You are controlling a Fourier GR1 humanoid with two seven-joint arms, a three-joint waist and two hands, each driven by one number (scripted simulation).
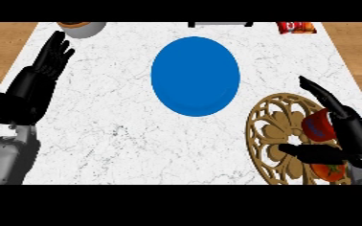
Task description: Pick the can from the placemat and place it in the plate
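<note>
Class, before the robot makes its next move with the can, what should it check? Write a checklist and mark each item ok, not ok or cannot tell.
1. Can sits on the placemat: ok.
2. Right hand brackets the can, thumb on one side and fingers on the other: ok.
3. Fingers curled round the can: not ok, they look straight.
4. Plate has room for the can: ok.
5. Left hand rests open at the left, away from the plate: ok.
6. Orange thing by the thumb stays out of the grasp: cannot tell.

A blue plate (195,75) sits mid-counter. On the near-right placemat (272,124), the right hand (348,130) flanks a red can (318,124) with outstretched fingers.
</note>
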